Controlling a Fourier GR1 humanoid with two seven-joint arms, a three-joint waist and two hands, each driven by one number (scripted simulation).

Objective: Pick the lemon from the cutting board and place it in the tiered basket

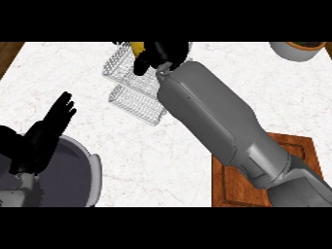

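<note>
The yellow lemon (137, 47) shows as a small patch at the top of the view, above the wire tiered basket (135, 99). My right hand (161, 54) is curled round the lemon and hides most of it, directly over the basket's upper tier. The right forearm stretches diagonally from the lower right across the wooden cutting board (298, 146), which has nothing visible on its bare part. My left hand (43, 131) rests open at the lower left, fingers up, over a grey pot.
A grey pot (82, 170) sits at the lower left corner. A white bowl with brown contents (298, 48) stands at the top right. The marble counter has wooden edges at both sides.
</note>
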